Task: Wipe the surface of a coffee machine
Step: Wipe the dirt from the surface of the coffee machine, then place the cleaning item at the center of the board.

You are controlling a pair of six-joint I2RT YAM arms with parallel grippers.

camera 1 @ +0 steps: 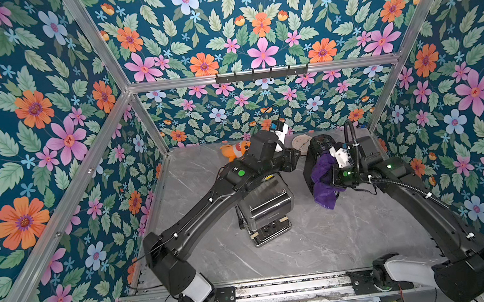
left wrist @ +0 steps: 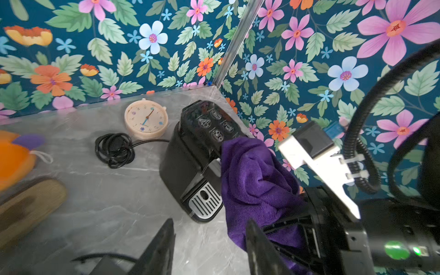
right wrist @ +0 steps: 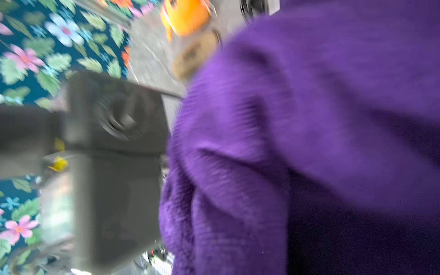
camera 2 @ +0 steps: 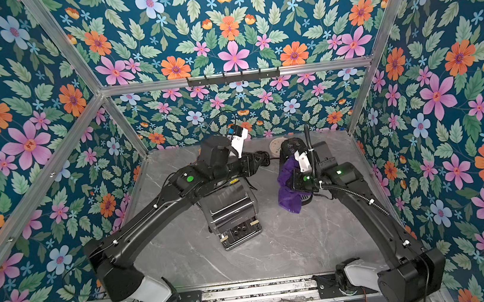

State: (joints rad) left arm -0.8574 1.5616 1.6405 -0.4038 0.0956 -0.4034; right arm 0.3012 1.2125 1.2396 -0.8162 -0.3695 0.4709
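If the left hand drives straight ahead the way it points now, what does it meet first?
Probably the coffee machine, at its lower front by the drip grille, which sits dead ahead of the open left hand. The hanging purple cloth lies just beside that line; depth is unclear.

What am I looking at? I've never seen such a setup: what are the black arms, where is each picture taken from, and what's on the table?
Two black robot arms, the left arm and right arm, each end in a two-fingered gripper. Both top views look down from above; the other two come from cameras on the wrists. The right wrist view is blurred, mostly purple cloth. On the grey table stand a black coffee machine and a toaster-like appliance; a clock, coiled cable and orange plush toy lie near the back wall. The right gripper is shut on the purple cloth against the coffee machine; the left gripper is open, empty.
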